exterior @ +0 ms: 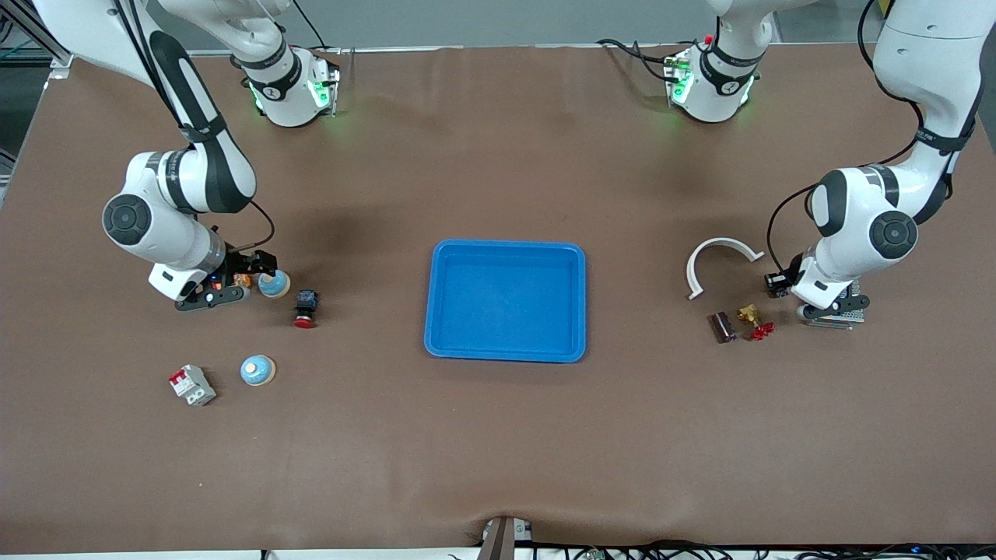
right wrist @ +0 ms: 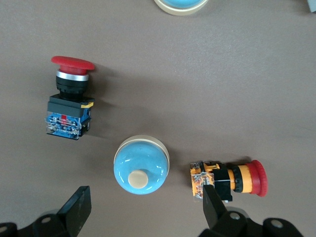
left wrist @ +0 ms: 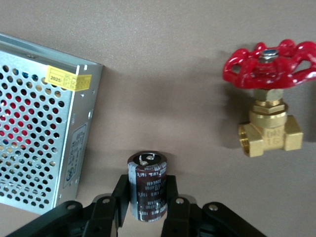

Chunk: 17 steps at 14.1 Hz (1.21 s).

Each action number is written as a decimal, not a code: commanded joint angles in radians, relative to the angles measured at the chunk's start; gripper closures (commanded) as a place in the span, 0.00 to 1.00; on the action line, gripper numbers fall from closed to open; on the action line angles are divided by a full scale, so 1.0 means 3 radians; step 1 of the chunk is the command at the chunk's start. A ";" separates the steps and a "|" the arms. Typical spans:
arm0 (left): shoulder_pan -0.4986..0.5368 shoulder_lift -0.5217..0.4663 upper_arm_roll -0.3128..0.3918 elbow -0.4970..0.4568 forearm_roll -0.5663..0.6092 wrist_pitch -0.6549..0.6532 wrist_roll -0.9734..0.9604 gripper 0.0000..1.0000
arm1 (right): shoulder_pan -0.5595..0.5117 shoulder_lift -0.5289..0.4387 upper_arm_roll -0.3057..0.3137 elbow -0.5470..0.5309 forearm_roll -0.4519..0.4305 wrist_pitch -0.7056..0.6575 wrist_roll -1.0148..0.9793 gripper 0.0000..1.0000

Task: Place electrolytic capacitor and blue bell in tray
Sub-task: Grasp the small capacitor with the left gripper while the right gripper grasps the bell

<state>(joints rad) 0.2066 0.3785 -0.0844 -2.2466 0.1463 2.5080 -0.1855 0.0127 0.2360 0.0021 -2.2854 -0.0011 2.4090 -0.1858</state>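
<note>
The bright-blue tray (exterior: pixel 445 342) lies mid-table. My left gripper (left wrist: pixel 146 186) is shut on a dark brown electrolytic capacitor (left wrist: pixel 147 197), with a finger on each side of it. In the front view this gripper (exterior: pixel 813 309) is low over the table at the left arm's end. A second dark cylinder (exterior: pixel 722 327) lies beside the brass valve. My right gripper (right wrist: pixel 145 205) is open, low over the table, with a blue bell (right wrist: pixel 141 165) just off its fingertips. In the front view that bell (exterior: pixel 274 284) sits beside my right gripper (exterior: pixel 233 289).
A brass valve with a red handwheel (left wrist: pixel 269 98) and a perforated metal box (left wrist: pixel 39 133) flank the held capacitor. A white curved piece (exterior: pixel 720 247) lies nearby. Two red push buttons (right wrist: pixel 69 98) (right wrist: pixel 229 180) lie by the bell. A second blue bell (exterior: pixel 257 370) and a red-and-white breaker (exterior: pixel 192 384) sit nearer the camera.
</note>
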 commanded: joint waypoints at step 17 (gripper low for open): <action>-0.1061 0.0287 -0.1186 0.1470 0.0090 -0.1447 -0.2801 1.00 | 0.0070 0.0353 0.0003 -0.0026 0.0045 0.0381 -0.0153 0.00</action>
<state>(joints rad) -0.0666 0.3936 -0.4445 -1.8951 0.1470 2.1003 -0.9584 0.0363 0.3285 0.0017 -2.2894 -0.0011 2.5043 -0.2100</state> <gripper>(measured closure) 0.665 0.000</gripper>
